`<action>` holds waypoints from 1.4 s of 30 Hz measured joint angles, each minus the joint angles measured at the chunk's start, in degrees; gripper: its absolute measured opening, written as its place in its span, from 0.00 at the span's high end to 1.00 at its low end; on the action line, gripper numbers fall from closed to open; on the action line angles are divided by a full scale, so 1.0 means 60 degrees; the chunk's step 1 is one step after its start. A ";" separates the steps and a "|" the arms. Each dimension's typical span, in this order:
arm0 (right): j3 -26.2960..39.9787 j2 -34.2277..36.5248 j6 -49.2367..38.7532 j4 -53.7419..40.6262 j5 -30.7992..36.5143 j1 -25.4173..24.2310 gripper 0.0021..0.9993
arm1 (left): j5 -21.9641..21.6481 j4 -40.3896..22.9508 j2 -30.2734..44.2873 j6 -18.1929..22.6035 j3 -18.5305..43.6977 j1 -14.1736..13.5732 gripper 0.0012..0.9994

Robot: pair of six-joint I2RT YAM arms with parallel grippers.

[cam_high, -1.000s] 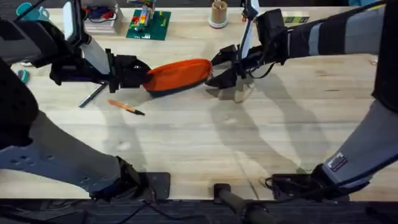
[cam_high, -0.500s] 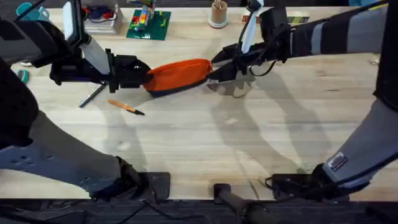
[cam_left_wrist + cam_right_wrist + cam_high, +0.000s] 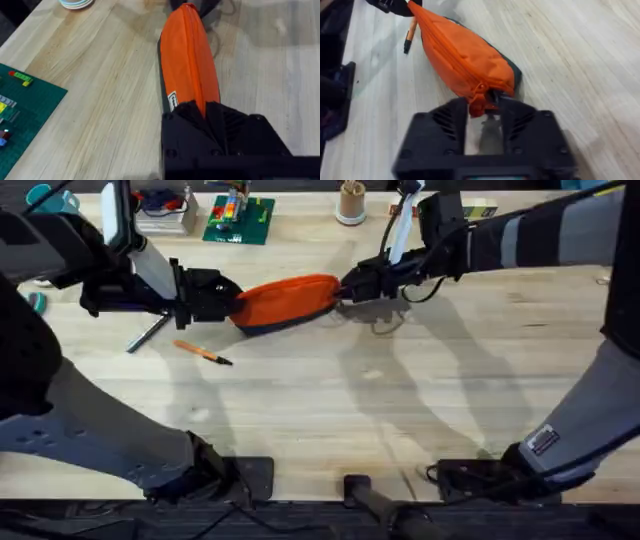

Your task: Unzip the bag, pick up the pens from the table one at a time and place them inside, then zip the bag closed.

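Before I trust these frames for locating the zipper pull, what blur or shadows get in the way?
Overhead: both arms' near links loom dark and blurred; soft arm shadows fall on the table. Left wrist: the bag is fairly sharp, the left gripper at its end softly blurred. Right wrist: the right gripper is out of focus; the zipper seam reads clearly.

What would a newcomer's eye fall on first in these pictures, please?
The bright orange bag at the middle of the table, stretched between two arms: the left gripper clamps one end, and the right gripper has its jaws around the zipper end. Next, the orange pen and the dark pen lying loose near the left arm.
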 joint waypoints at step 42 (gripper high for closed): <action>0.0670 0.0000 0.2201 0.0611 -0.0549 -0.0033 0.97 | -0.0018 0.0007 -0.0003 0.0000 0.0000 0.0000 0.96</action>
